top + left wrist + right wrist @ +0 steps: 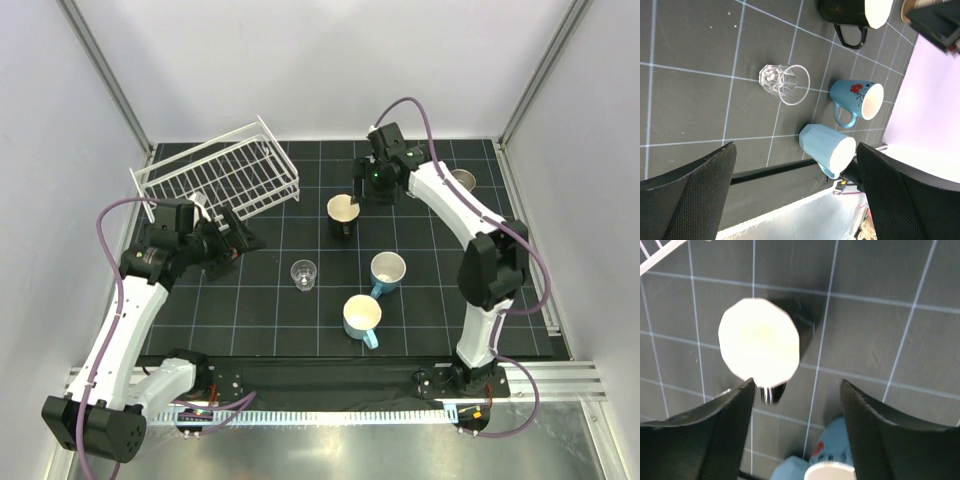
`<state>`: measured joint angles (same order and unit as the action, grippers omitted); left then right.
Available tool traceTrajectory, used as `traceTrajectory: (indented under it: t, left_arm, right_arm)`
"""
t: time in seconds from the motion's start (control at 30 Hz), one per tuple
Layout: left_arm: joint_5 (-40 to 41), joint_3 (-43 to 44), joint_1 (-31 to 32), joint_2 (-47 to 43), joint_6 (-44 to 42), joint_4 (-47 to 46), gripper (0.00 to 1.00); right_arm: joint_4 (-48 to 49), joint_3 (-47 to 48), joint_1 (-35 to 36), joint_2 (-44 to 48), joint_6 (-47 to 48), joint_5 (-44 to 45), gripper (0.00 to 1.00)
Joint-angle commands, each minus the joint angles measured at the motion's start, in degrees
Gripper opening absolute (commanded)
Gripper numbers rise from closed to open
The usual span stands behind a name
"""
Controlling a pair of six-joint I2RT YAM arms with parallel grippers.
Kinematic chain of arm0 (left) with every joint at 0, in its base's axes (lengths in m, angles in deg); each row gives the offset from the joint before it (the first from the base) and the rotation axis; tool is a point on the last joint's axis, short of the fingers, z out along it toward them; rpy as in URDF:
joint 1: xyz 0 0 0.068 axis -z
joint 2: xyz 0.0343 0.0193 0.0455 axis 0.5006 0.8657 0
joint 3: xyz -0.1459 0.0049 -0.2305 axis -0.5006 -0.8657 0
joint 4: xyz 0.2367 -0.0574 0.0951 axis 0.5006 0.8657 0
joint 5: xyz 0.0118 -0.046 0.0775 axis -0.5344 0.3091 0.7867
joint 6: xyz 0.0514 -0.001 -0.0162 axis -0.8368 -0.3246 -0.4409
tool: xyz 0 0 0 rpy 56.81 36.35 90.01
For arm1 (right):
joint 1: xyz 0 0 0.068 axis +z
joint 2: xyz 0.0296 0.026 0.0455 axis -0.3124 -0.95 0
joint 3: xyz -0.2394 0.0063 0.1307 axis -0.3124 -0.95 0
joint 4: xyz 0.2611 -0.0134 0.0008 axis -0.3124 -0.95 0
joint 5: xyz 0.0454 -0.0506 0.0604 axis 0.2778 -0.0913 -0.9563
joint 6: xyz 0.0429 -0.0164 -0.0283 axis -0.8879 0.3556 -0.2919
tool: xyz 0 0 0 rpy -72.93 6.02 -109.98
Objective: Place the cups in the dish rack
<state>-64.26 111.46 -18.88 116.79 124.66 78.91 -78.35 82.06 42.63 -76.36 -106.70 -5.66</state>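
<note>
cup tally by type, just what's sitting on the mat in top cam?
Black mug: 1
Light blue mugs: 2
Clear glass: 1
Metallic cup, partly hidden: 1
Total: 5

Dish rack, 10 o'clock: white wire.
Mat: black, white grid lines.
Black mug, centre: cream inside.
Glass: clear.
Flowered mug: light blue, red flowers, cream inside.
Plain mug, 6 o'clock: light blue, cream inside.
</note>
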Motion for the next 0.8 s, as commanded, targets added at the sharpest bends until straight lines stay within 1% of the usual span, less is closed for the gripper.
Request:
traceTrajectory:
  t: [0.0, 0.03, 0.2, 0.27, 0.37, 0.4, 0.47, 0.53, 0.57, 0.63, 0.67, 0.7, 0.73, 0.77]
  left_arm:
    - [-3.28, 0.92, -0.26, -1.12, -0.53, 0.05, 1.00]
    - [-3.02, 0.66, -0.26, -1.12, -0.27, 0.40, 1.00]
    - [-3.98, -0.31, -0.52, -0.25, 2.01, -1.44, 1.00]
    - [-4.60, 0.21, -0.79, 0.63, 1.93, -1.09, 1.00]
    - [-6.35, 1.79, -0.79, 2.83, 0.18, -0.30, 1.00]
    - [-7.14, 2.23, -0.79, 3.27, -0.26, -0.13, 0.98]
    - [-9.07, 2.85, -0.79, 4.50, -1.14, -0.47, 0.89]
    - [-10.22, 3.38, -0.70, 5.03, -0.97, -1.61, 0.81]
    - [-10.57, 3.64, -0.79, 5.38, -0.88, -1.97, 0.81]
    - [-11.27, 3.99, -0.79, 5.91, -0.71, -2.41, 0.80]
    - [-12.06, 4.08, -0.79, 6.35, -0.71, -2.50, 0.80]
    - [-12.59, 4.17, -0.79, 6.44, -0.71, -2.58, 0.83]
    - [-13.03, 4.17, -0.79, 6.52, -0.62, -2.93, 0.84]
    - [-13.30, 4.26, -0.79, 6.53, -0.53, -3.11, 0.85]
  right_arm:
    - [1.10, 6.23, 0.45, -3.02, 0.22, 1.67, 0.67]
    - [0.66, 7.03, 0.45, -5.21, 0.40, 1.41, 0.66]
    - [0.04, 10.11, 0.62, -10.06, 0.14, 0.61, 0.60]
    - [0.74, 10.02, 0.97, -11.20, -0.04, 0.70, 0.55]
    - [0.92, 10.20, 1.41, -12.52, -0.30, 1.40, 0.54]
    - [0.84, 10.11, 1.76, -12.96, -0.30, 1.49, 0.54]
    - [0.75, 10.11, 2.03, -13.40, -0.30, 1.76, 0.52]
    - [0.83, 9.85, 2.38, -14.02, -0.13, 1.93, 0.49]
    - [0.83, 9.76, 2.47, -14.11, -0.30, 1.93, 0.49]
    - [1.18, 9.50, 2.38, -14.37, -0.39, 2.02, 0.45]
    - [1.27, 9.06, 2.38, -14.37, -0.39, 1.93, 0.40]
    - [1.45, 8.80, 2.38, -14.46, -0.48, 3.85, 0.39]
    - [1.62, 8.79, 2.38, -14.46, -0.48, 3.95, 0.37]
    - [1.63, 8.62, 2.38, -14.63, -0.48, 4.04, 0.30]
